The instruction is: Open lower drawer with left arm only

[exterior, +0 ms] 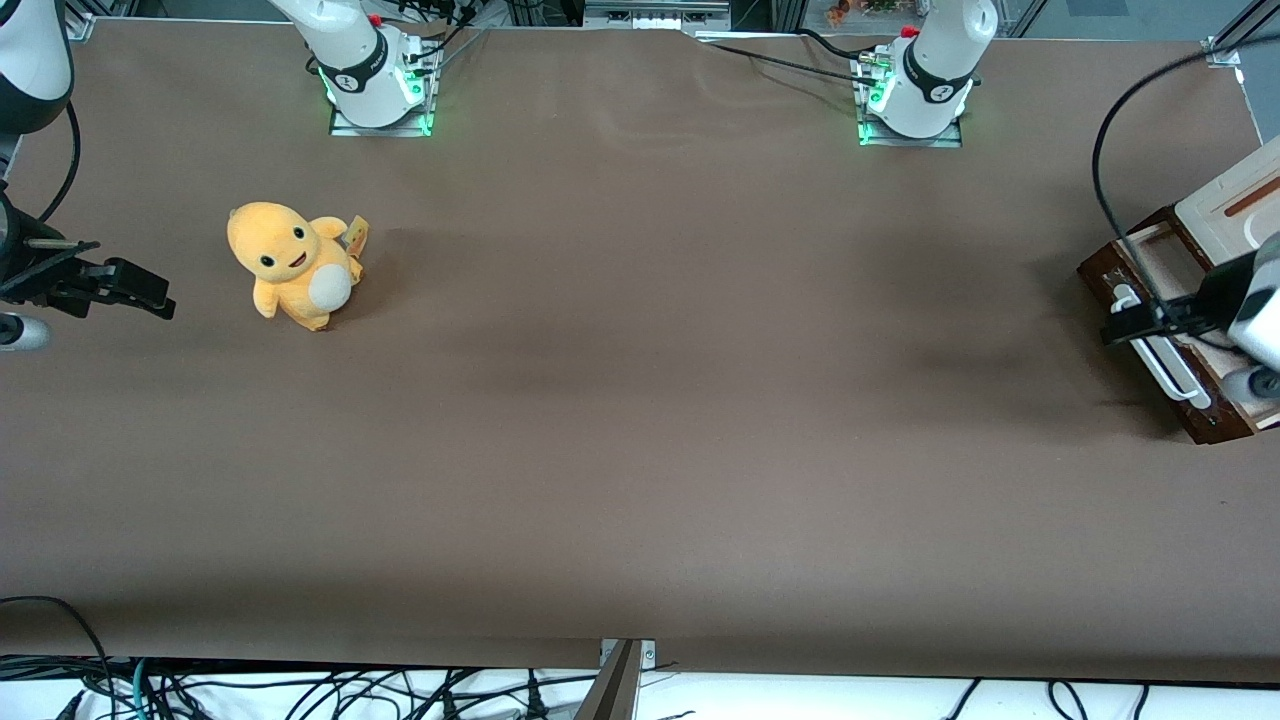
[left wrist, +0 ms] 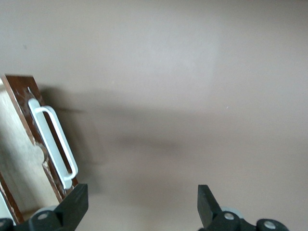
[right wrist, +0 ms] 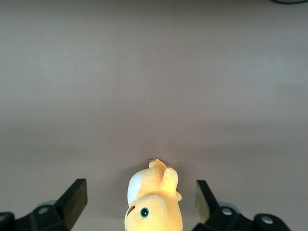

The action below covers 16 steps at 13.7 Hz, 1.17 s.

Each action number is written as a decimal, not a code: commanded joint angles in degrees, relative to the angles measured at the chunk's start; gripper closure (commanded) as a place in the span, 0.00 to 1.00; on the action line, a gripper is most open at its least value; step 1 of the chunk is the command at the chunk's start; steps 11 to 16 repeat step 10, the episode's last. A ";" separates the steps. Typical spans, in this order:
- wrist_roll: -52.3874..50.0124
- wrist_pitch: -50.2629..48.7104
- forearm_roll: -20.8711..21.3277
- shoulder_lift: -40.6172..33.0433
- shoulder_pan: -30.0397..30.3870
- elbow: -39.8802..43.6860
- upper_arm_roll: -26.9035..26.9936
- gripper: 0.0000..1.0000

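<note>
Gripper clear of the drawer handle

The toy sits toward the parked arm's end; the gripper, fingers spread wide and empty, hovers by the lower drawer (working arm's end), and can now back away, the drawer being open.

This is looking like a robotics lab. Two white arm bases are sitting bolted to metal plates, glowing green, on a table covered in brown sheeting. Loose black cables are trailing along its edge, and aluminium framing is standing near the bases.
</note>
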 commanded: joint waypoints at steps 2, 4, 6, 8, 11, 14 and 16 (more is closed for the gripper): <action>6.19 8.61 -1.56 -9.78 -0.79 -11.19 0.10 0.00; 6.02 8.09 -1.47 -10.75 -0.97 -11.80 0.10 0.00; 6.20 7.12 -1.04 -11.80 -1.06 -13.04 0.10 0.00; 6.38 6.94 -0.95 -11.98 -0.62 -13.22 0.10 0.00; 6.38 6.86 -0.86 -12.16 -0.97 -14.44 0.19 0.00; 6.38 6.86 -0.86 -12.16 -0.97 -14.44 0.19 0.00; 6.38 6.86 -0.86 -12.16 -0.97 -14.44 0.19 0.00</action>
